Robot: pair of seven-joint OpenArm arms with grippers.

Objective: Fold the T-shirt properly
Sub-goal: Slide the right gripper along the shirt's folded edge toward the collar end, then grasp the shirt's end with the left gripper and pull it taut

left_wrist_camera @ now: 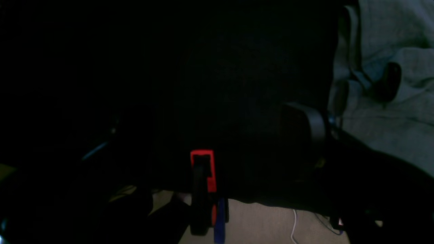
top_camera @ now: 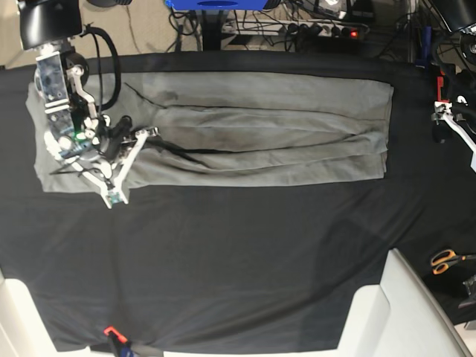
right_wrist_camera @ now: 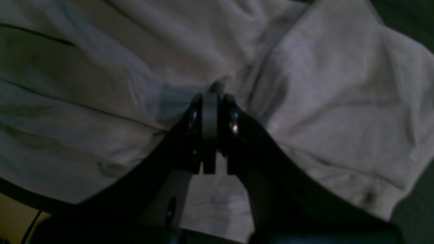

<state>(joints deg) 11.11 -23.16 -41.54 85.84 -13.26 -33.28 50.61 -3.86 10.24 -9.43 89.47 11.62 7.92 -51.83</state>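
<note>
The light-grey T-shirt (top_camera: 245, 130) lies folded lengthwise into a long band across the black table cloth (top_camera: 245, 260). In the base view my right gripper (top_camera: 111, 195) is at the shirt's left end, near its front edge. In the right wrist view its fingers (right_wrist_camera: 213, 98) are closed together on a small raised pinch of the wrinkled shirt (right_wrist_camera: 322, 84). My left gripper (top_camera: 446, 123) is at the table's right edge, off the shirt. The left wrist view is very dark: two dark fingers show, wide apart, with shirt fabric (left_wrist_camera: 390, 128) beyond the right one.
Orange-handled scissors (top_camera: 446, 260) lie at the right edge. A white panel (top_camera: 387, 312) stands at the front right. Red clamps (top_camera: 440, 83) (top_camera: 111, 332) (left_wrist_camera: 203, 169) grip the cloth's edges. Cables and a power strip (top_camera: 327, 30) lie behind the table.
</note>
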